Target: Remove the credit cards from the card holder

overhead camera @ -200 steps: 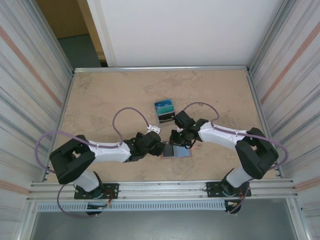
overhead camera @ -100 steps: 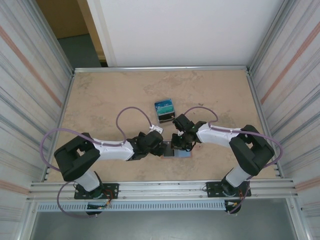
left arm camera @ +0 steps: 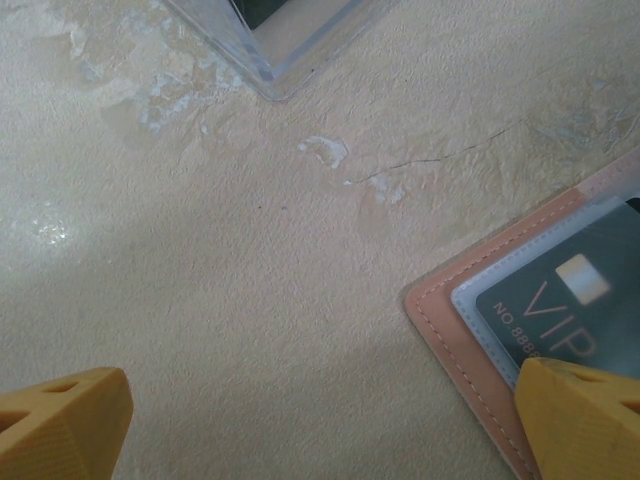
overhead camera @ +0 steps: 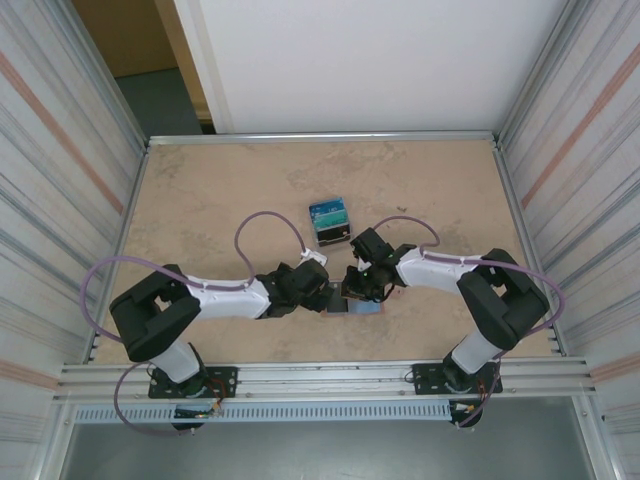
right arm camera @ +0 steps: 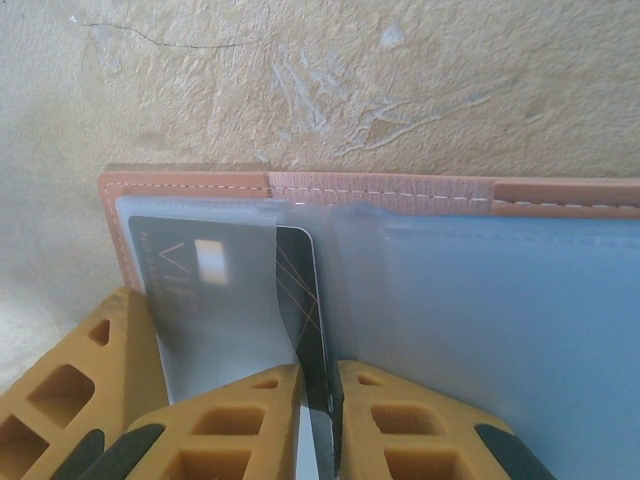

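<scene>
At the near edge of the table (overhead camera: pixel 200 210) the two arms reach inward, and their wrists meet just short of the middle. The card holder (right arm camera: pixel 380 188) lies open and flat there, under and between the two grippers. Its tan stitched border frames pale blue-grey panels with clear sleeves.

The right gripper (right arm camera: pixel 318 400) stands over the holder with its yellow fingers (right arm camera: pixel 410 420) drawn almost together, not yet pinching the edge of a dark credit card (right arm camera: pixel 300 290) marked VIP. Most of that card sits under a clear sleeve of the left panel. Its right strip is bare and runs down into the narrow gap between the fingers.

The left gripper (left arm camera: pixel 320 420) is spread wide and has hold of nothing. One fingertip (left arm camera: pixel 60 425) is over bare table, and the other (left arm camera: pixel 585 420) is over the holder's corner, at the edge of the sleeve with the VIP card. Whether that fingertip presses on the leather cannot be told.

Just beyond the holder, and apart from it, stands a small clear plastic stand (overhead camera: pixel 331 232); one of its corners shows at the top of the left wrist view. Blue and teal cards (overhead camera: pixel 327 211) stand in it. Farther still, the tan table runs to a metal rail (overhead camera: pixel 320 136) below a white wall (overhead camera: pixel 380 60).
</scene>
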You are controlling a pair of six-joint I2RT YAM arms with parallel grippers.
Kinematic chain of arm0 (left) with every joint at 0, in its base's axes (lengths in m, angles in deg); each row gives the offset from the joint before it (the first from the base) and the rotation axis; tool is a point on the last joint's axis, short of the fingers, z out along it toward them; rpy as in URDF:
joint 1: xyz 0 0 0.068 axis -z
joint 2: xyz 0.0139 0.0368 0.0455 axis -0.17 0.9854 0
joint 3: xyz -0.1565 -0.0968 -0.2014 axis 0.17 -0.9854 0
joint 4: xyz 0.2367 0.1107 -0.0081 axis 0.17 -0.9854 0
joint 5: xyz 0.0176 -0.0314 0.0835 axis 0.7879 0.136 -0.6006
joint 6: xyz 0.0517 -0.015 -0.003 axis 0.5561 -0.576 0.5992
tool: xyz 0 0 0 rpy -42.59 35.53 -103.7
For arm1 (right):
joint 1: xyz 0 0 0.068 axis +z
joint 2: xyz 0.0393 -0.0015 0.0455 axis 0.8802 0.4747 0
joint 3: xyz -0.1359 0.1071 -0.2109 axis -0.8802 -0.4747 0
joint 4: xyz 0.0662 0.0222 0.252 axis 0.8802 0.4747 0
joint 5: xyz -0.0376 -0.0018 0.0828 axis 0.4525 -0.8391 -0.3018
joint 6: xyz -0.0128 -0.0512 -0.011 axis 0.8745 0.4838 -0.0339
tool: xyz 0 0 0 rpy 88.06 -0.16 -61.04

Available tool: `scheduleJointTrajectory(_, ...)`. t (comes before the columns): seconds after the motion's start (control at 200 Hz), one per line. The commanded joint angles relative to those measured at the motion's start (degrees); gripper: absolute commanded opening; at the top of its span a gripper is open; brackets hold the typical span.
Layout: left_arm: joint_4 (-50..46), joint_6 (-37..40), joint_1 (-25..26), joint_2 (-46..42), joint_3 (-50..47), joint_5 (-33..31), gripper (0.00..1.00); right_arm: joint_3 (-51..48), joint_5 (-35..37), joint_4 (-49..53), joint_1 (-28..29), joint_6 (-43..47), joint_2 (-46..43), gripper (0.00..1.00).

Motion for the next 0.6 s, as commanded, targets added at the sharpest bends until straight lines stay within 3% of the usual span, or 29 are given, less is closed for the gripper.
scheduleJointTrajectory(0.0, -3.9, 0.1, -0.1, 1.4, 0.9, -1.6, 0.99, -2.6, -2.0, -2.2, -0.8, -2.1, -0.3, 0.17)
scheduleJointTrajectory(0.246, -5.4, -0.1, 0.2, 2.2, 1.6, -1.8, 0.99, -9.6, -13.0, -18.8, -4.2, -5.2, -3.5, 0.16)
scheduleJointTrajectory(0.591, -6.4, -0.3, 1.1, 3.2, 2.6, -2.5, 0.99, -12.5, -17.7, -25.7, -6.6, -6.1, -5.7, 0.08)
